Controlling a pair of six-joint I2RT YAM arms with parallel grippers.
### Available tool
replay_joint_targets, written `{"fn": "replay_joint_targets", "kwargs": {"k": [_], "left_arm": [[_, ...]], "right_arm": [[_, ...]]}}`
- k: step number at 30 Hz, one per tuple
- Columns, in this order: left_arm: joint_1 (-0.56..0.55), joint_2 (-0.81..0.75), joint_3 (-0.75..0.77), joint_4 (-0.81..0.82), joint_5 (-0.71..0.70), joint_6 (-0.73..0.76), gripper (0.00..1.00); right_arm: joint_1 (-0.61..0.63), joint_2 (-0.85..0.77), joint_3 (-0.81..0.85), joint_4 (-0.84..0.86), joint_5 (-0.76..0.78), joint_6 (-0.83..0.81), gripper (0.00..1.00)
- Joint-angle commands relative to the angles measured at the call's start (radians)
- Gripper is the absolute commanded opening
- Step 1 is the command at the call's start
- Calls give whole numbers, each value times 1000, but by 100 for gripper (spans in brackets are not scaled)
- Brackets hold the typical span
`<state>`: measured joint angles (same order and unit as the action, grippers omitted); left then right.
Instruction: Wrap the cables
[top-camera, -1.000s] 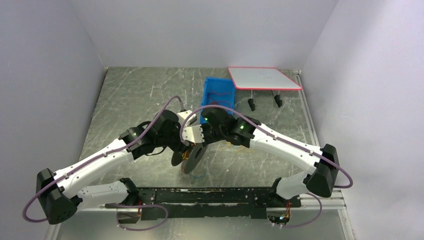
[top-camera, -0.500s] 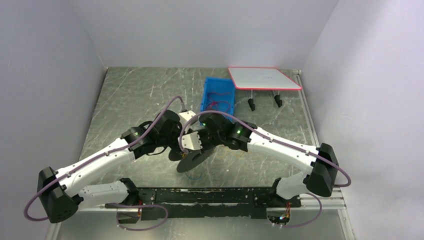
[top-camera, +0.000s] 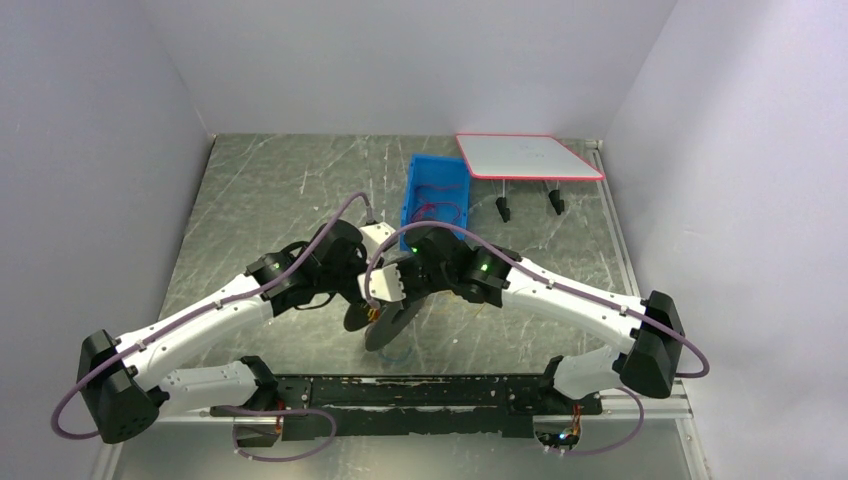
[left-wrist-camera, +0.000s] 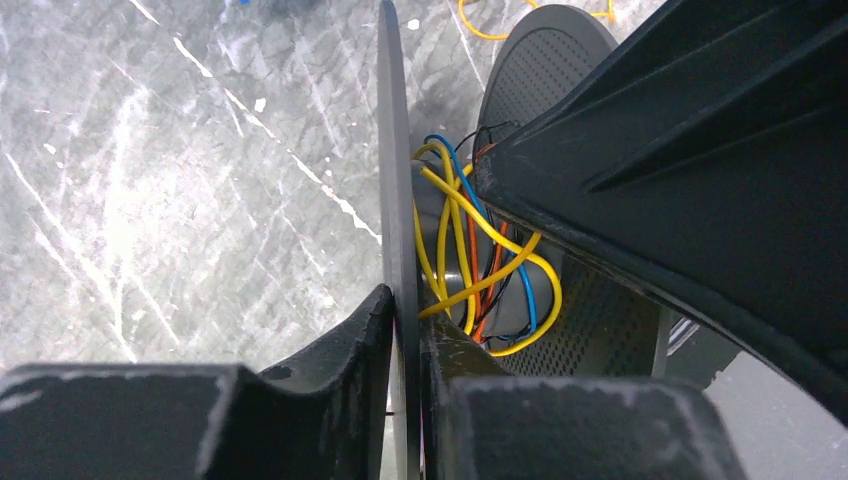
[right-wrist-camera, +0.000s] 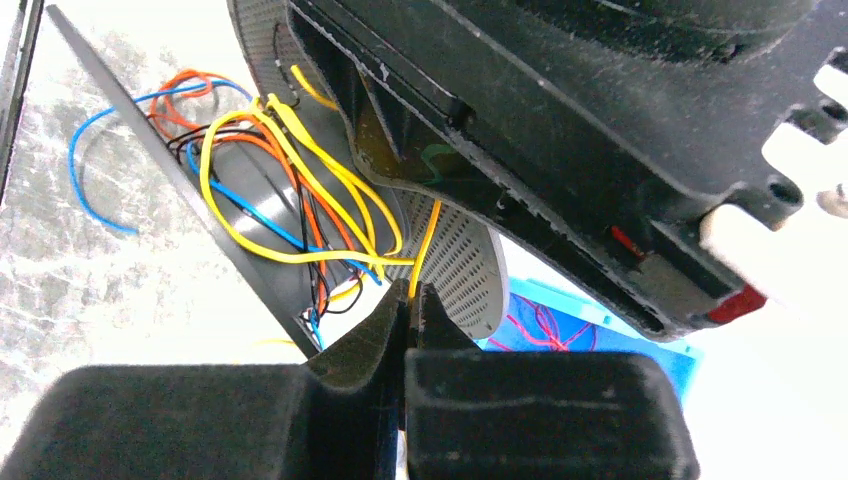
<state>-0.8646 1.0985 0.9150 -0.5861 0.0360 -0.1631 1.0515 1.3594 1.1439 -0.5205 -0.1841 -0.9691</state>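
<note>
Several thin cables (left-wrist-camera: 470, 255), yellow, orange, blue and black, lie in slack loops around the hub of a dark grey spool (left-wrist-camera: 398, 150), which is held tilted over the tabletop (top-camera: 270, 190) where the two arms meet. They look light, limp and a little springy. The loops bulge off the hub and would likely slip loose without tension, so pinching a single strand close to the spool seems the best hold. The left claw (left-wrist-camera: 405, 320) is clenched on the thin rim of one spool disc, which looks stiff enough to be gripped by its edge. The right claw (right-wrist-camera: 410, 305) is clenched, apparently pinching a yellow cable (right-wrist-camera: 425, 240) that runs down between its fingers. Loose ends (right-wrist-camera: 100, 150) in orange and blue trail beyond the far disc.
</note>
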Motion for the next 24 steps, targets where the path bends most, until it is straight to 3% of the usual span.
{"fn": "replay_joint_targets", "kwargs": {"k": [1, 3, 12, 17, 24], "left_arm": [[5, 6, -8, 31, 39, 9, 14], [5, 6, -8, 30, 37, 10, 7], [8, -27, -19, 35, 6, 3, 7], [8, -48, -22, 36, -13, -1, 7], [9, -59, -14, 21, -61, -24, 7]], "right_arm": [[11, -5, -2, 28, -10, 14, 0], [11, 2, 1, 30, -9, 21, 0], [13, 14, -7, 63, 60, 83, 0], [13, -39, -76, 164, 149, 160, 20], [11, -166, -202, 301, 319, 265, 35]]}}
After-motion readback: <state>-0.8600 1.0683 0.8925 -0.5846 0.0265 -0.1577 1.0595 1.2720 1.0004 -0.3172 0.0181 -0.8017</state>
